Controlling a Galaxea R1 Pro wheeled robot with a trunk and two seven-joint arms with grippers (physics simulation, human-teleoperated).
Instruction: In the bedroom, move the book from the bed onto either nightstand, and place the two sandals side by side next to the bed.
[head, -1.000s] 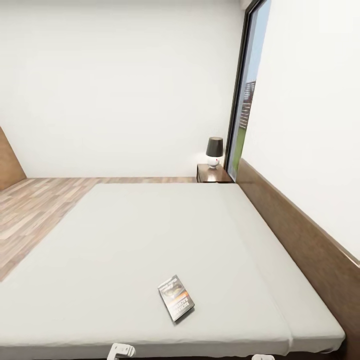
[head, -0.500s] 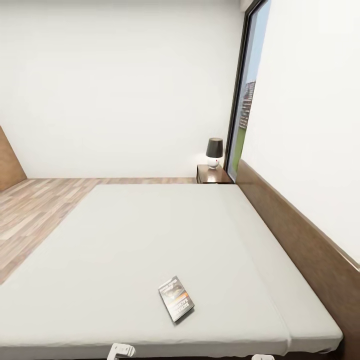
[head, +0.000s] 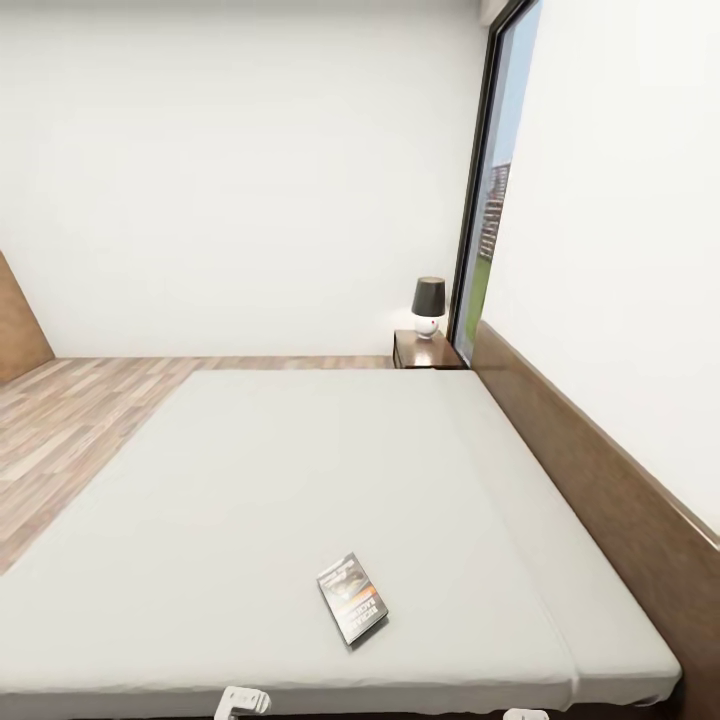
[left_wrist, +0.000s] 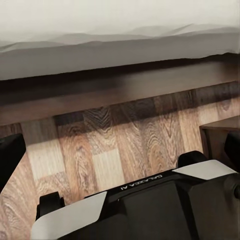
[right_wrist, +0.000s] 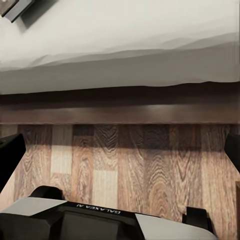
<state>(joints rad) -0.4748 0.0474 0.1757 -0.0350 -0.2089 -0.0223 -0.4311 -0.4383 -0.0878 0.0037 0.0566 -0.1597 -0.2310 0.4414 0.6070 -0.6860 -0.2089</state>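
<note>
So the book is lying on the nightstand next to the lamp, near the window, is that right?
Not quite. The book lies on the bed, near its close edge, as the head view shows. The lamp does stand on the nightstand near the window.

The brand "GALAXEA AI" stands in small pale letters, upside down, on the dark left wrist housing (left_wrist: 145, 187) and the right wrist housing (right_wrist: 97, 214), while the lettering on the book (head: 352, 598) on the bed (head: 250, 480) is too small to read.
</note>
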